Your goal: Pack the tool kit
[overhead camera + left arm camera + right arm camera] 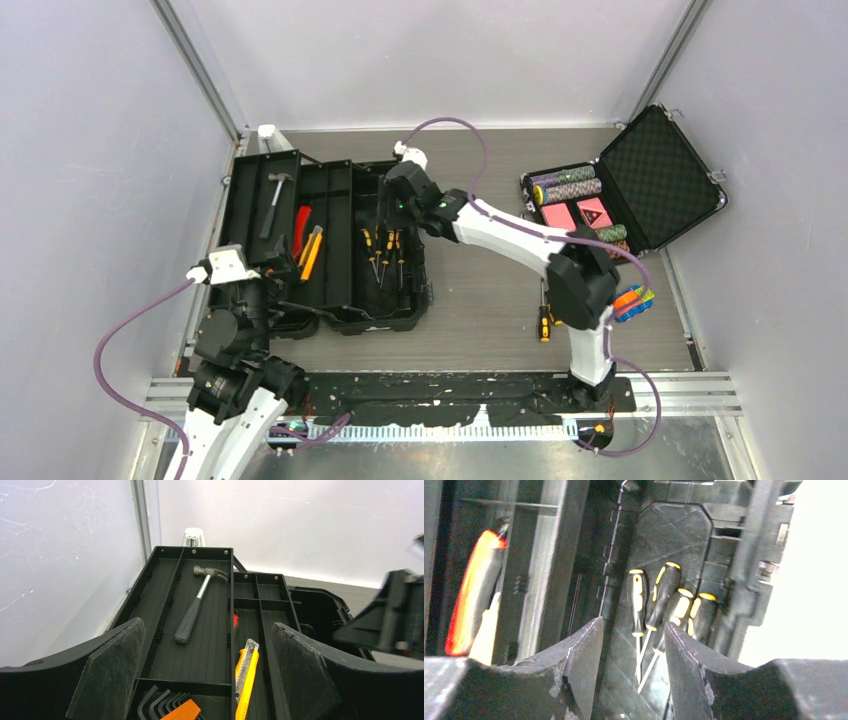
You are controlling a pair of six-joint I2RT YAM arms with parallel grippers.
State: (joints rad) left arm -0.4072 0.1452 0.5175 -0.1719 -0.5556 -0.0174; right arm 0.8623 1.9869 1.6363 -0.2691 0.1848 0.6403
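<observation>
Toolbox (336, 190), black ribbed plastic, lies open on left of woodgrain table (480, 300). Hammer (200, 602), steel head w/ grey rubbery grip, lies diag. in its flat tray (165, 595); yellow knife (247, 672) in next slot. Four screwdrivers (669, 605), bulbous black-yellow handles, thin shafts, lie side by side in deep bin (674, 535). R gripper (633, 625) hangs over them, jaws partly apart, nothing betw. L gripper (206, 627) at tray's near end, scuffed pads (112, 675) spread wide, empty. One more screwdriver (544, 320) lies on table by R arm
</observation>
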